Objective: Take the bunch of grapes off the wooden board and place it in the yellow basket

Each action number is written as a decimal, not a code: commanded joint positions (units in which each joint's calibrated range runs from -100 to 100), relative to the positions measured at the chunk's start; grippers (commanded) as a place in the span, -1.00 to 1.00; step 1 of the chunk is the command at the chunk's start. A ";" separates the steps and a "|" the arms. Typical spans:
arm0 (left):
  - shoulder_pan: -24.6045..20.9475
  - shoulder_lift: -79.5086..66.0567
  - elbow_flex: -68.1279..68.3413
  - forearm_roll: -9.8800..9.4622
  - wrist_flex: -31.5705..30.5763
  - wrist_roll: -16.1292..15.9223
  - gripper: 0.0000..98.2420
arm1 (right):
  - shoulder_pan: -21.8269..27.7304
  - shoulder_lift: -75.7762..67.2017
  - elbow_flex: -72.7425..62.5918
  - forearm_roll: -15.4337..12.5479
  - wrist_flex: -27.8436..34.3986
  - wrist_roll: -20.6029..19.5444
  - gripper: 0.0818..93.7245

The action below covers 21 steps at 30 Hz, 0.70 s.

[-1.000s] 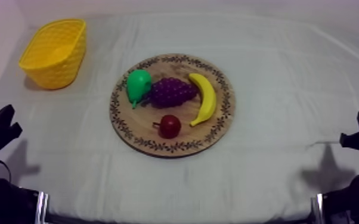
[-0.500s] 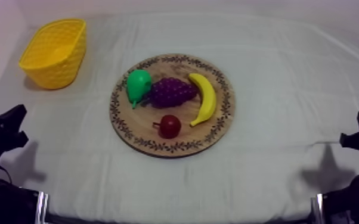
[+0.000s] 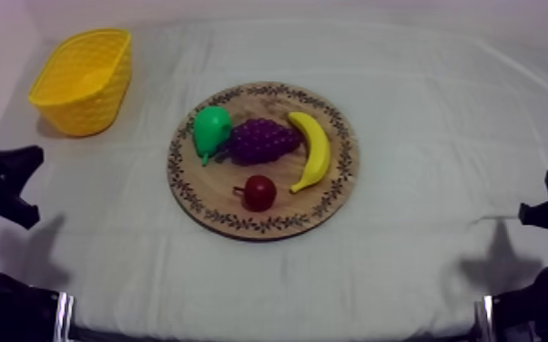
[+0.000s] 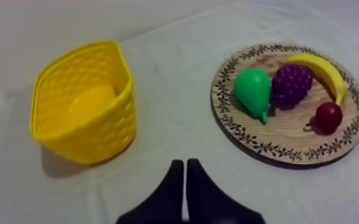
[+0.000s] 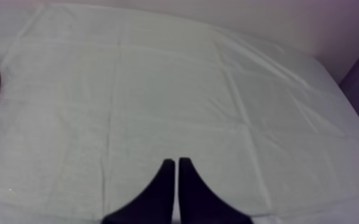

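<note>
The table is being covered edge to edge by a grey-white cloth (image 3: pixel 423 100). The wooden board (image 3: pixel 209 196) is being kept at the middle of it, flat, with four toy fruits on it. The yellow basket (image 3: pixel 82 82) is being kept upright at ten o'clock from the board, well apart from it, and nothing is being seen inside it from the left wrist view.

On the board, the banana (image 3: pixel 312 150) is being carried at three o'clock. The bunch of grapes (image 3: pixel 264 140) is being carried just above the centre, toward twelve o'clock, touching the pear (image 3: pixel 210 132) at ten o'clock. The small red fruit (image 3: pixel 259 192) is being carried at six o'clock, apart from the grapes.

The left gripper (image 4: pixel 185 162) is being held well above the cloth at nine o'clock of the table, fingers pressed together in a narrow wedge on nothing, pointed between basket and board. The right gripper (image 5: pixel 173 161) is being held at three o'clock over bare cloth, fingers likewise together and empty.

Progress is being judged as nil: no grasp is being made, and approach, opening, pick-up, carry and release are all being counted as outstanding.
</note>
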 commanded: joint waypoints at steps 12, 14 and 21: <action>4.29 34.47 -28.71 3.16 11.67 -14.91 -1.00 | -0.01 0.01 -0.05 -0.01 -0.02 -0.02 -0.99; 4.69 39.33 -33.85 3.29 15.61 -15.66 -1.00 | -0.01 0.01 -0.05 -0.01 -0.02 -0.02 -0.99; 6.18 55.15 -49.09 4.00 23.11 -14.68 -1.00 | -0.01 0.01 -0.05 -0.01 -0.02 -0.02 -0.99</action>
